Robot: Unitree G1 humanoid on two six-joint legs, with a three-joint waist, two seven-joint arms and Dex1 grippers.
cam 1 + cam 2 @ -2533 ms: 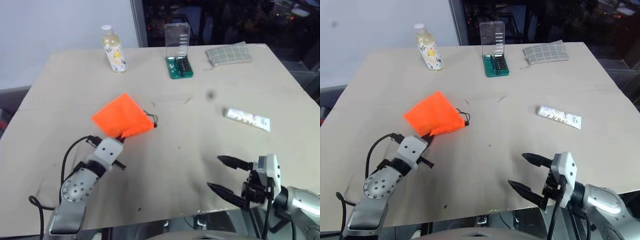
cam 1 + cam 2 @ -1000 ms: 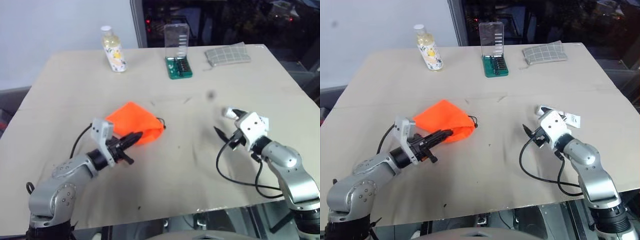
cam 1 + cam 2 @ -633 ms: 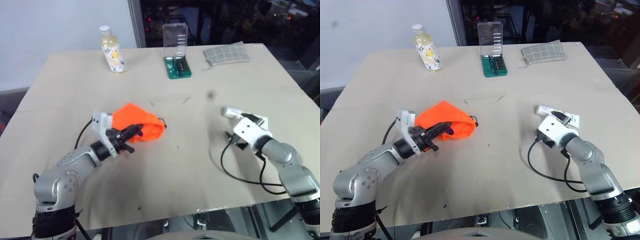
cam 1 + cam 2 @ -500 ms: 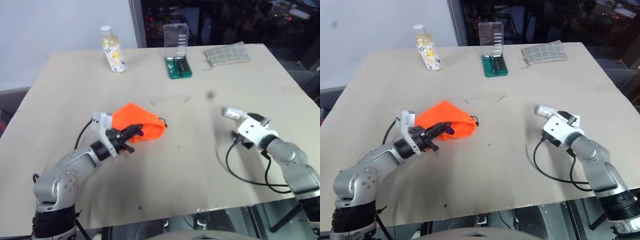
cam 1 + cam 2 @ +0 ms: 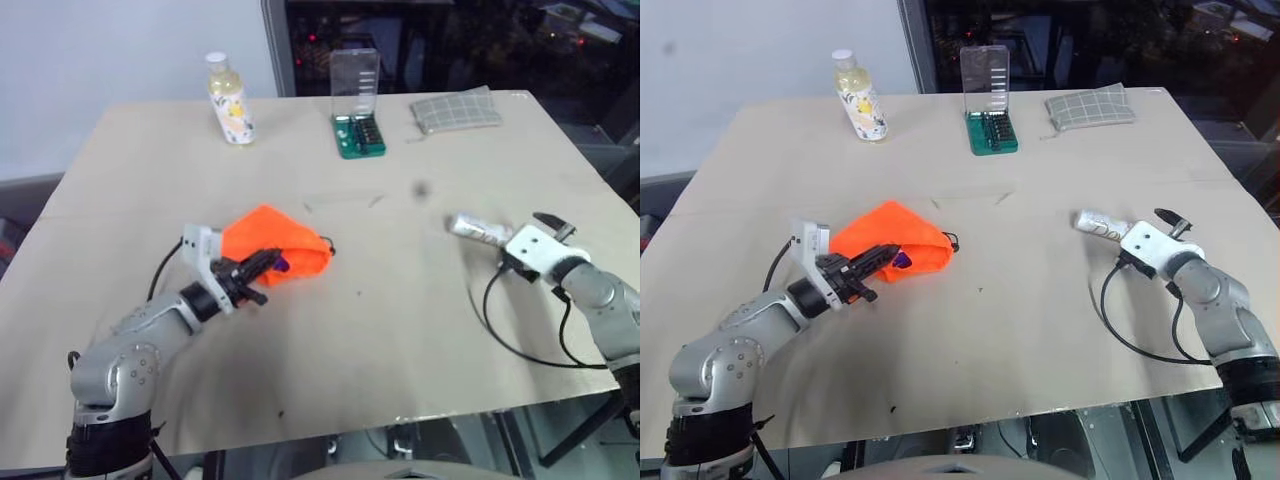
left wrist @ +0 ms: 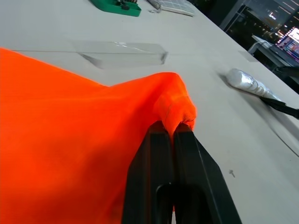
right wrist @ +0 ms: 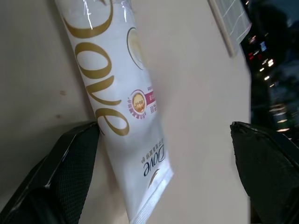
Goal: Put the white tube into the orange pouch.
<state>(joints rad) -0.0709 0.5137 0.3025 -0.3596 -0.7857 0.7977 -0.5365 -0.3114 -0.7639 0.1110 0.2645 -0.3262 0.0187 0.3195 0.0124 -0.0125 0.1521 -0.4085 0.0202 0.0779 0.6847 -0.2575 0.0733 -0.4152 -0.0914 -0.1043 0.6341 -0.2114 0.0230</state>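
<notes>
The orange pouch (image 5: 272, 236) lies left of the table's middle, one edge pulled up into a peak. My left gripper (image 5: 266, 265) is shut on that raised fabric edge (image 6: 174, 109). The white tube (image 5: 472, 229) lies flat at the right, cap end toward the pouch. My right gripper (image 5: 522, 240) is open at the tube's crimped end. In the right wrist view the tube (image 7: 114, 98) lies between the two fingers, close against one finger (image 7: 70, 168) and well apart from the other.
At the back of the table stand a clear bottle (image 5: 228, 100), a green bit case (image 5: 358, 132) with its clear lid up, and a grey checked pouch (image 5: 456, 108). The table's right edge (image 5: 600, 175) runs close to my right arm.
My right gripper has swung to the right and now straddles the tube's crimped end. The left gripper still holds the pouch's edge in about the same place.
</notes>
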